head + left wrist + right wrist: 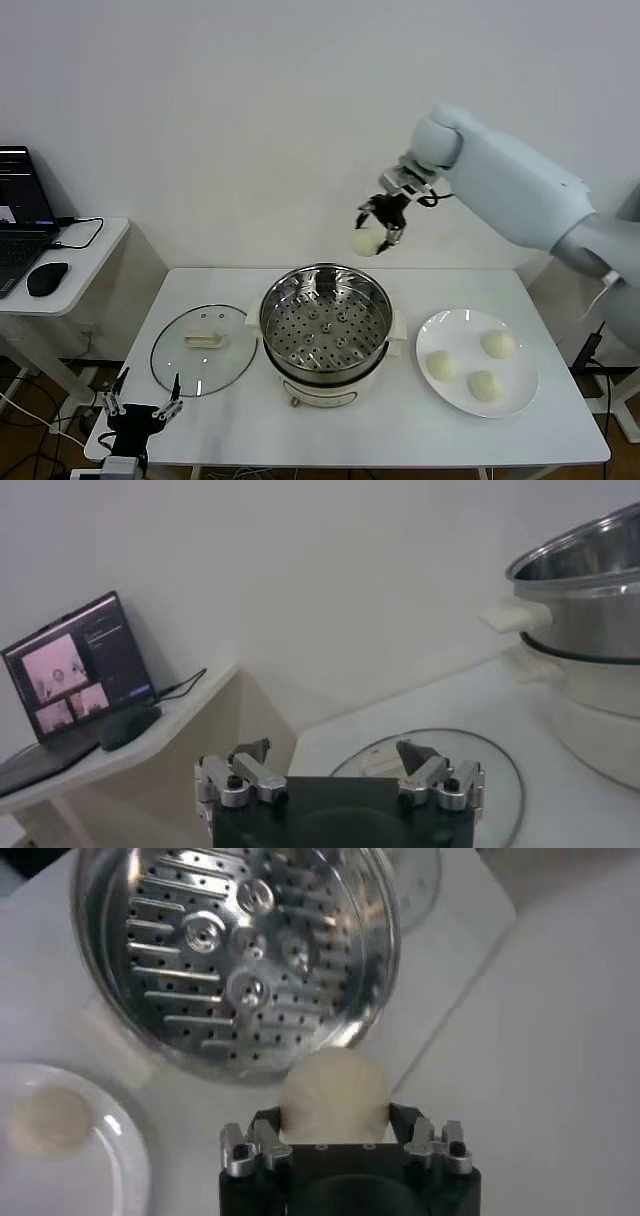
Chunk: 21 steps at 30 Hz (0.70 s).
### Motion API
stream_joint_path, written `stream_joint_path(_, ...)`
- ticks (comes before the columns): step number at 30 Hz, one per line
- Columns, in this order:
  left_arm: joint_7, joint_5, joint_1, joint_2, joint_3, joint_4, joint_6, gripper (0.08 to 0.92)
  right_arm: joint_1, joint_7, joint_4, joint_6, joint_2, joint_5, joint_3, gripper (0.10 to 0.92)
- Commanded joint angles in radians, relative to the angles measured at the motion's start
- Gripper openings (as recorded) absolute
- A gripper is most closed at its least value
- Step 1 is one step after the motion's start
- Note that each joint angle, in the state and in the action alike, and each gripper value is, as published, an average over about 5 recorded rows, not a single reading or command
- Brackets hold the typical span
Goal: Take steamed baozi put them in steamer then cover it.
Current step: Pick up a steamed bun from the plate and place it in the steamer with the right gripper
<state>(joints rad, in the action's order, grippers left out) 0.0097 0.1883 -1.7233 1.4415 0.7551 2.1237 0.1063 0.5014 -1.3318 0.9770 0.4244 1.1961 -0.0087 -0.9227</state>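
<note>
The right end effector [378, 228] was raised above the far side of the steamer [325, 330], its fingers clamped on one steamed baozi [366, 242]. In the right wrist view the bun [333, 1091] sat between the two fingers, with the perforated tray [225, 943] of the steel pot below and beyond it, bare of buns.

Three more baozi lay on the white plate [505, 400] on the robot's right side of the tabletop [400, 430]: one [498, 343] toward the far rim, one [441, 364] nearer the steamer and one [484, 384] toward the front. They sat close together, though whether any of them touched was hard to tell.

The cover [203, 349] lay flat on the tabletop just beside the steamer on the robot's left, its cream-white handle [204, 340] facing up.

The left end effector [140, 405] hung low at the front left corner of the tabletop, its fingers spread wide and gripping nothing; the left wrist view showed the fingers [250, 775] apart, with the glass lid [500, 770] beyond them.

A laptop [22, 225] and a mouse [47, 278] sat on a side desk [90, 255] well apart to the left.
</note>
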Motion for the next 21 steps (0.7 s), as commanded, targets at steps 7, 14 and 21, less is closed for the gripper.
stream_joint_path(7, -0.002, 0.021, -0.014, 0.015, -0.007, 0.012, -0.003, 0.823, -0.045, 0.103, 0.090, 0.318, 0.086, -0.364, -0.030, 0.666)
stream_joint_path(14, -0.002, 0.021, -0.023, 0.016, -0.007, 0.017, -0.004, 0.823, -0.076, 0.110, 0.133, 0.280, 0.082, -0.294, -0.086, 0.669)
stream_joint_path(21, 0.002, 0.019, -0.027, 0.017, -0.010, 0.029, -0.004, 0.823, -0.108, 0.102, 0.059, 0.251, 0.110, -0.236, -0.104, 0.670)
